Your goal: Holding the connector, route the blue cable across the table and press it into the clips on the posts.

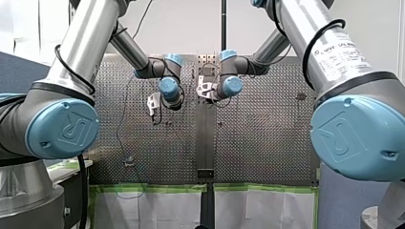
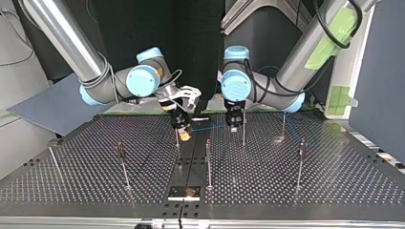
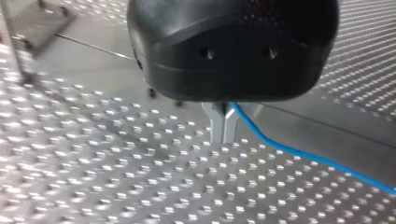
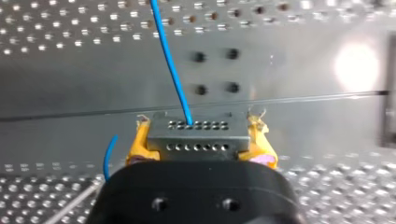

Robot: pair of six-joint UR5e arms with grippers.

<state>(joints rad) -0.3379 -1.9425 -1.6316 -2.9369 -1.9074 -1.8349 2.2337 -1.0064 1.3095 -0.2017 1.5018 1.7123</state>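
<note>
In the right wrist view my right gripper (image 4: 198, 144) is shut, its yellow pads (image 4: 137, 144) clamping a small metal connector (image 4: 197, 135). The blue cable (image 4: 170, 60) leaves the connector and runs ahead over the table. In the left wrist view my left gripper (image 3: 224, 127) has its metal fingers (image 3: 216, 125) closed on the blue cable (image 3: 308, 156), which trails off to one side just above the plate. In the top view my right gripper (image 2: 183, 133) and my left gripper (image 2: 234, 126) hang close together near the table's middle, with a short stretch of the blue cable (image 2: 210, 127) between them.
Thin upright posts stand around the perforated table (image 2: 334, 181): one (image 2: 243, 129) beside my left gripper, one (image 2: 208, 162) nearer the top view's camera, others (image 2: 123, 164) (image 2: 299, 164) to the sides. A dark strip with a small plate (image 2: 184, 192) runs down the table's middle.
</note>
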